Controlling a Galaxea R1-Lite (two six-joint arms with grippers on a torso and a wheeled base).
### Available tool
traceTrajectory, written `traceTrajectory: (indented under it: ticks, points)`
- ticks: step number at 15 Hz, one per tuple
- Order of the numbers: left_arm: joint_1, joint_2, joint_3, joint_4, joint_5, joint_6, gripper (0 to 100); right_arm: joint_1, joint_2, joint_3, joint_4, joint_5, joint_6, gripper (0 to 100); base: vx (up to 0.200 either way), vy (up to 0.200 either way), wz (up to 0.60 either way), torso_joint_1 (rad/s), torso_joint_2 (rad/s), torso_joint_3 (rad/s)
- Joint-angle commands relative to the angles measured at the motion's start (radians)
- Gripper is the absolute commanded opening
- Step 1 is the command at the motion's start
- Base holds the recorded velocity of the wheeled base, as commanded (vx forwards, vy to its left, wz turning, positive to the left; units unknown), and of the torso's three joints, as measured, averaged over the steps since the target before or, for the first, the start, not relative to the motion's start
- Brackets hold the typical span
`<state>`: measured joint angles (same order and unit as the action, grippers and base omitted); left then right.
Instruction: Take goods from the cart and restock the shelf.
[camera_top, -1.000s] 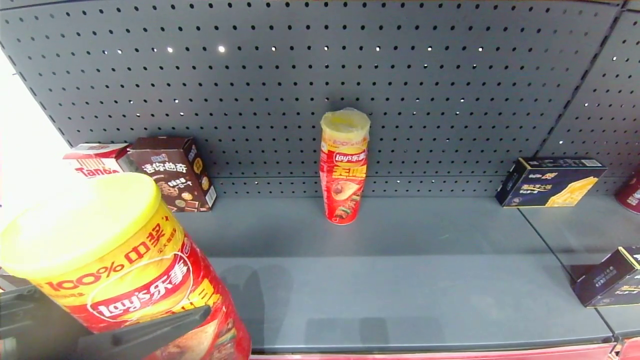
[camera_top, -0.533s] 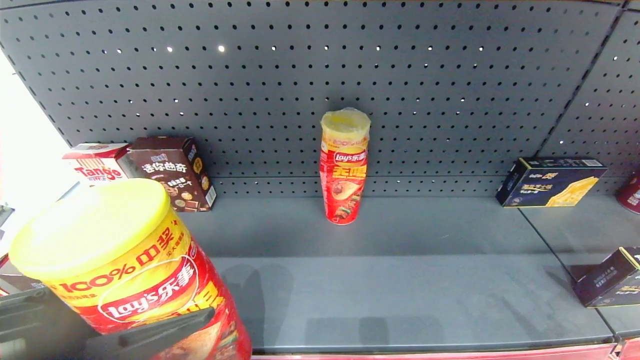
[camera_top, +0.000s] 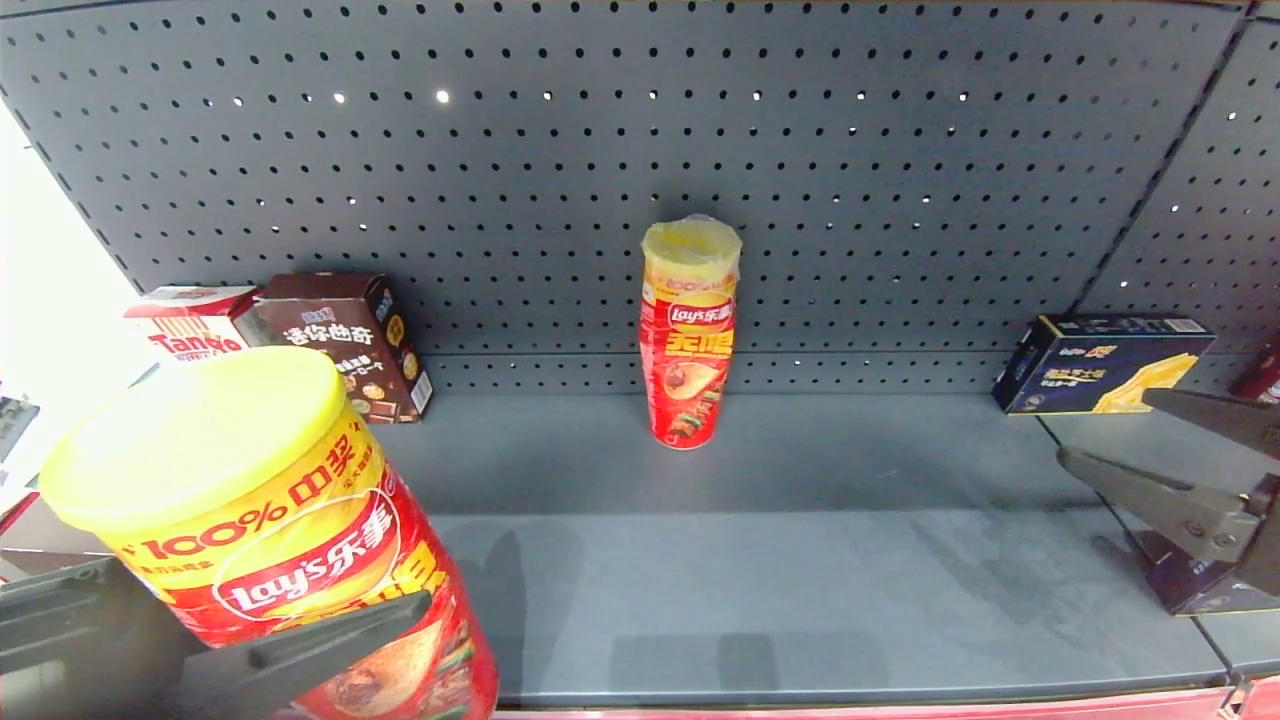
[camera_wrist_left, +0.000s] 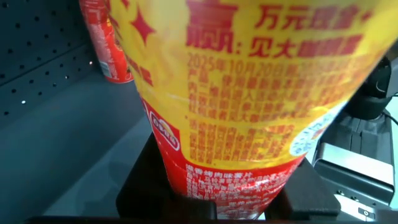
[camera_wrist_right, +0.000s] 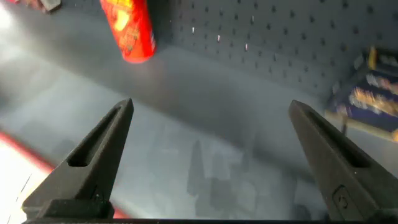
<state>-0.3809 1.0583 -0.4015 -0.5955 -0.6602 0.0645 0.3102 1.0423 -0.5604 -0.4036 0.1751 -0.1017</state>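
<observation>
My left gripper (camera_top: 230, 640) is shut on a red chip can with a yellow lid (camera_top: 270, 530), held upright at the lower left in front of the shelf edge. Up close in the left wrist view the held chip can (camera_wrist_left: 242, 106) is clamped by the gripper (camera_wrist_left: 227, 193). A second, matching chip can (camera_top: 688, 335) stands upright at the back middle of the grey shelf (camera_top: 800, 560), against the pegboard; it also shows as the standing can (camera_wrist_right: 129, 30). My right gripper (camera_top: 1120, 440) hangs open at the right over the shelf, its fingers (camera_wrist_right: 93, 155) spread wide with nothing between them.
A brown biscuit box (camera_top: 350, 345) and a red-and-white box (camera_top: 190, 325) stand at the back left. A dark blue box (camera_top: 1100, 362) sits at the back right, another dark box (camera_top: 1190, 590) lies at the right edge. The perforated back panel (camera_top: 600, 150) bounds the shelf.
My right gripper has come into the head view from the right, open. The held chip can has shifted slightly to the right. The shelf goods have not moved.
</observation>
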Motion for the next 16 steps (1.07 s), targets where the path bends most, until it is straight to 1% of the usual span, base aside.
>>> traceTrajectory:
  ticks: [1,2,3,4,7,10,11,12,13,14,16]
  points:
    - [0.003,0.000,0.003,0.000,0.001,0.000,0,0.007,0.202,-0.022,-0.139,0.012,-0.003,100,0.000,0.000,0.00,0.000,0.00,0.000]
    - [0.005,0.000,0.004,0.002,0.002,0.000,0,0.009,0.248,-0.042,-0.176,0.040,-0.003,100,0.000,0.000,0.00,0.000,0.00,0.000]
    - [0.005,-0.001,0.004,0.002,0.002,-0.002,0,0.009,0.258,-0.055,-0.184,0.055,-0.004,100,0.000,0.000,0.00,0.000,0.00,0.000]
    - [0.005,-0.001,0.006,0.002,0.002,-0.002,0,0.009,0.300,-0.116,-0.190,0.121,-0.006,100,0.000,0.000,0.00,0.000,0.00,0.000]
    - [0.005,-0.003,0.012,0.003,0.002,-0.002,0,0.018,0.386,-0.242,-0.182,0.268,-0.019,100,0.000,0.000,0.00,0.000,0.00,0.000]
    - [0.007,-0.003,0.001,0.003,0.002,-0.006,0,0.035,0.492,-0.392,-0.135,0.328,-0.024,100,0.000,0.000,0.00,0.000,0.00,0.000]
    - [0.007,-0.003,-0.002,0.003,0.002,-0.008,0,0.027,0.516,-0.418,-0.133,0.383,-0.044,100,0.000,0.000,0.00,0.000,0.00,0.000]
    - [0.007,-0.001,-0.008,0.003,0.002,-0.008,0,0.009,0.553,-0.455,-0.136,0.527,-0.095,100,0.000,0.000,0.00,0.000,0.00,0.000]
    - [0.005,0.000,-0.010,0.003,0.002,-0.008,0,-0.011,0.590,-0.480,-0.142,0.638,-0.124,100,0.000,0.000,0.00,0.000,0.00,0.000]
    - [0.005,0.000,-0.008,0.003,0.004,-0.008,0,-0.014,0.607,-0.493,-0.152,0.690,-0.128,100,0.000,0.000,0.00,0.000,0.00,0.000]
    - [0.005,-0.001,-0.007,0.003,0.002,-0.008,0,-0.013,0.656,-0.530,-0.192,0.716,-0.128,100,0.000,0.000,0.00,0.000,0.00,0.000]
